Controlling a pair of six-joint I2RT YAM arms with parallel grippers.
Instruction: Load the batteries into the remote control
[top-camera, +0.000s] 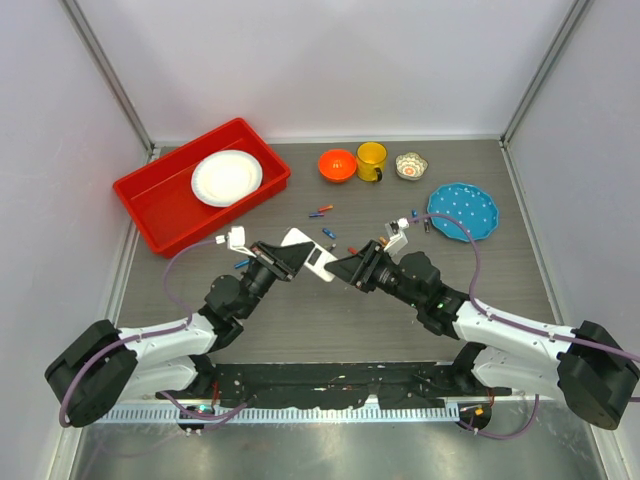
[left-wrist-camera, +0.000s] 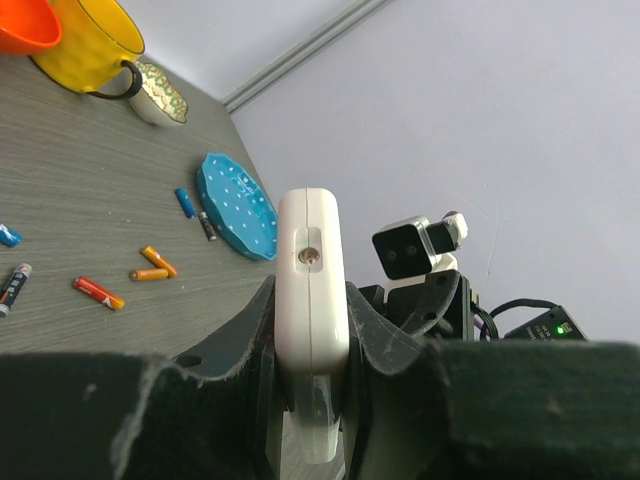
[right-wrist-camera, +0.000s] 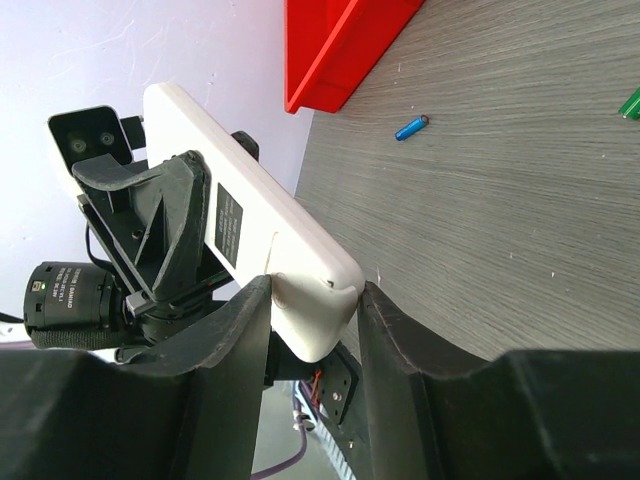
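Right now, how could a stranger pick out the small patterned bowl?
Start at the far edge of the table, right of the red bin. Three vessels stand in a row: orange bowl, yellow mug, then the patterned bowl. It is the smallest and pale, not plain-coloured.

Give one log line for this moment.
left gripper: shut on remote control | right gripper: around its other end, grip unclear | batteries: loose on table

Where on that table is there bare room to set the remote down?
Bare: the table between the remote control and the near edge, and the patch on the near side of the blue plate. Crowded: the middle, strewn with batteries.
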